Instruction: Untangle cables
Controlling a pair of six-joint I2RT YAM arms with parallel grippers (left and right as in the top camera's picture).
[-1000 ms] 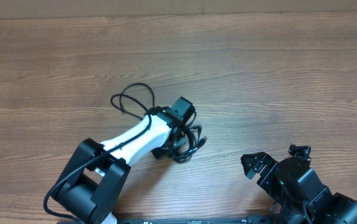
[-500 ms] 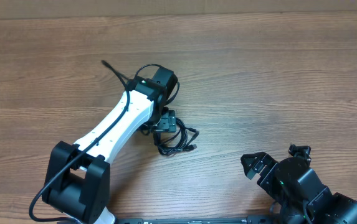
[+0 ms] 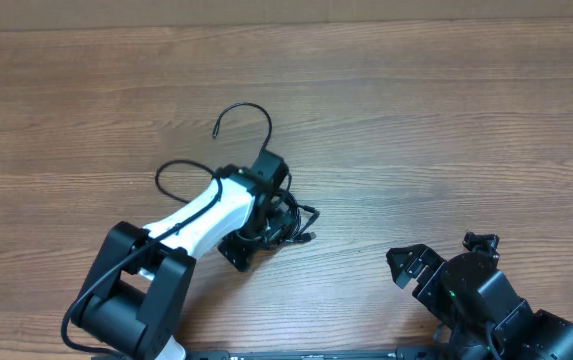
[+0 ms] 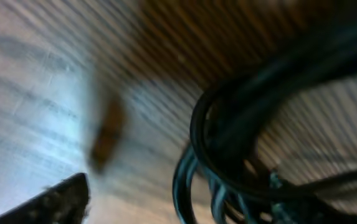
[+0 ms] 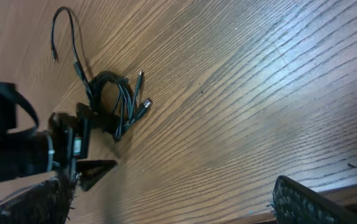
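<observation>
Cables (image 3: 286, 222) are lying mostly tangled; left end effector (image 3: 253, 232) and right end effector (image 3: 406, 268) are hanging open.

Glossy black cables (image 3: 296, 222) lie on a smooth, grained wooden table (image 3: 446, 120).

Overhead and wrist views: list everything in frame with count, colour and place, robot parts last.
table: one, brown wood grain, fills every view
cables: one tangled bundle, black, middle of the table at the left gripper; strand count unclear
loose end: one, black, curls out of the bundle toward the far edge
left arm: one, white and black, reaches from the near left to the bundle
left gripper: one, black, open, at the bundle
right gripper: one, black, open, near right, well apart from the cables
</observation>
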